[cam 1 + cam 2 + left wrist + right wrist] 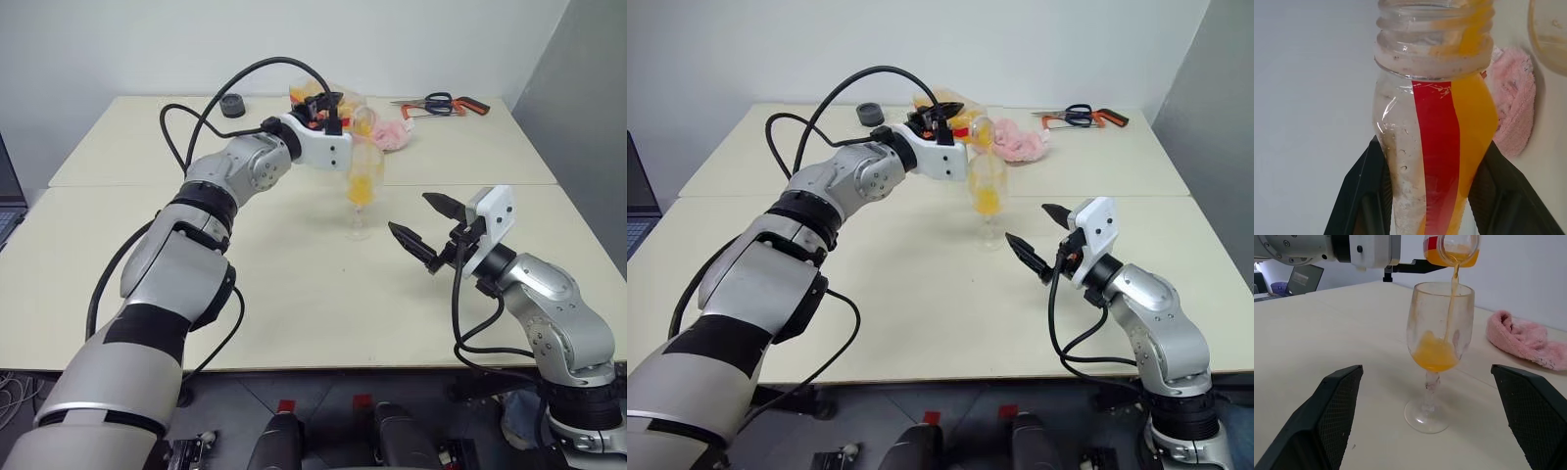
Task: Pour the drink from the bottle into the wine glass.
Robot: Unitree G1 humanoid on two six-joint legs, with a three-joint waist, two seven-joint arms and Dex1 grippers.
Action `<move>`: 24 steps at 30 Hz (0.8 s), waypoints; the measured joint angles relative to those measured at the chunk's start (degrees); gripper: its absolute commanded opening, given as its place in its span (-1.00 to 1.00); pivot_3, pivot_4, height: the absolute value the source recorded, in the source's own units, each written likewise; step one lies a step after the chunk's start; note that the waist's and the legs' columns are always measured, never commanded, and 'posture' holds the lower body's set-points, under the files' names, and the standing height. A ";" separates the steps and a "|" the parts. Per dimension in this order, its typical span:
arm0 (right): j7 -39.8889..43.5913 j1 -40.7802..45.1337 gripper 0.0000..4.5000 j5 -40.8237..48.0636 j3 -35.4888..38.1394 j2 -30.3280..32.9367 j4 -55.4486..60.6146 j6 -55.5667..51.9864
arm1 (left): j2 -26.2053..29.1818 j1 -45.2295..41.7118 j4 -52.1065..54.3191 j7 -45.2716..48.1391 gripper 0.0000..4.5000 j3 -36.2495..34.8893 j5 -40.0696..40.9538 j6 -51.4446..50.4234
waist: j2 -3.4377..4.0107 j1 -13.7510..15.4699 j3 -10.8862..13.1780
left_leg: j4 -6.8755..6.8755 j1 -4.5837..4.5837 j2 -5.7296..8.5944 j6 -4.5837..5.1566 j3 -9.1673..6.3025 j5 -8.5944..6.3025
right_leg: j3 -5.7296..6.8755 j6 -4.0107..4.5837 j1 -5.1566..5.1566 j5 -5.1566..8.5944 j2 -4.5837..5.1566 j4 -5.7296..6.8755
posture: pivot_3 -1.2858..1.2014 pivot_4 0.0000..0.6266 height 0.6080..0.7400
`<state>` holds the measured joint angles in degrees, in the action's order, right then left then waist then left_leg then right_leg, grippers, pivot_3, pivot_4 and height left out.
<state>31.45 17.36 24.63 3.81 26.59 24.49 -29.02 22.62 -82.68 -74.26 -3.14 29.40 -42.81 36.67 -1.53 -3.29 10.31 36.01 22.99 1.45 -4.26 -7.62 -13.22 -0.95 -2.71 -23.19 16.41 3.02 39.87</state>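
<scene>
Left pincer [1425,196] is clamped on the tilted bottle [1435,122], from which drink [1435,355] streams into the wine glass [1440,323]. Tilt should be held steady, mouth kept over the rim. Right pincer [428,223], at the glass's four o'clock, stands apart, empty.

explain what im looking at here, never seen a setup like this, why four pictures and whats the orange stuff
This is a humanoid robot with two arms, each ending in a two-fingered gripper. Two pictures come from cameras in its head, looking down over a pale table. The other two come from cameras on its wrists.

The left gripper is shut on a small clear bottle, tipped so that its orange drink streams into a wine glass standing upright on the table, its bowl partly filled. The right gripper waits open beside the glass, holding nothing.

Further back lie a pink cloth, scissors and a small dark round thing.
</scene>
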 measured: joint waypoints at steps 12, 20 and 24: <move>-0.20 0.00 1.00 -0.11 0.00 -0.11 0.00 0.82 | 0.03 -0.58 -0.19 -0.10 -0.27 0.04 -0.01 0.24 | 0.00 0.00 0.00 | 0.00 0.00 0.00 0.00 0.00 0.00 | 0.00 0.00 0.00 0.00 0.00 0.00 | 0.03 -0.52 1.00; -0.25 0.00 1.00 -0.13 0.00 -0.16 0.00 1.06 | 0.04 -0.58 -0.25 -0.08 -0.27 0.04 -0.01 0.53 | 0.00 0.00 0.00 | 0.00 0.00 0.00 0.00 0.00 0.00 | 0.00 0.00 0.00 0.00 0.00 0.00 | 0.03 -0.52 1.00; -0.25 0.00 1.00 -0.21 0.00 -0.16 0.00 1.09 | 0.05 -0.58 -0.26 -0.07 -0.27 0.04 -0.01 1.12 | 0.00 0.00 0.00 | 0.01 0.00 0.00 0.00 0.00 0.00 | 0.00 0.00 0.00 0.00 0.00 0.01 | 0.03 -0.52 1.00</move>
<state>31.20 17.36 24.41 3.80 26.43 24.49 -27.93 22.66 -83.26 -74.53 -3.20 29.45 -42.82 37.79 -1.53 -3.30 10.31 36.02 22.99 1.45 -4.26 -7.61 -13.22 -0.95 -2.71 -23.19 16.41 3.02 39.87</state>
